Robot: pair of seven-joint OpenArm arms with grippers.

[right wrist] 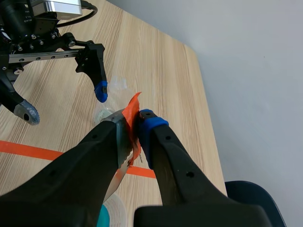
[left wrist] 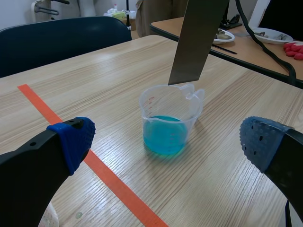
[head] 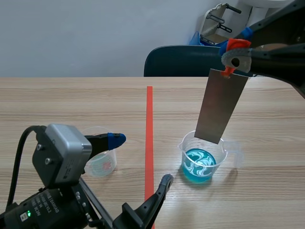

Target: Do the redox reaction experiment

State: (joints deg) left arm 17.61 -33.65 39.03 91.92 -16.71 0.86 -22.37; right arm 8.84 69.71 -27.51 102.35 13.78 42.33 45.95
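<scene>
Right claw [head: 232,55] sits high above the table [head: 71,105], fingers pressed together on the orange tab [right wrist: 133,109] at the top of a grey metal strip [head: 221,102]; right wrist view shows the tab squeezed between the blue pad and the other finger, no gap. Strip hangs below that claw, slightly tilted, with its lower edge down at rim level of the clear beaker [head: 202,160], on the side of the rim away from the left claw [head: 141,160]. That edge is clear of the blue liquid [left wrist: 163,135], which fills the lower part of the beaker and shows pale swirls from above; can't tell whether the edge touches the rim. Beaker stands on the table under the right claw and its strip. Left claw is low over the table, fingers spread wide, pinching nothing. Beaker is ahead of it, in line with the gap between its fingers and apart from both pads. Orange-red tape line [head: 149,124] runs across the table under the left claw, passing between its two fingers. Small clear cup [head: 101,161] with pinkish residue on its bottom sits just beside the left claw's blue-padded finger, on the side away from the beaker; can't tell if they touch. Dark blue chair [head: 181,61] stands past the far table edge, behind the right claw
</scene>
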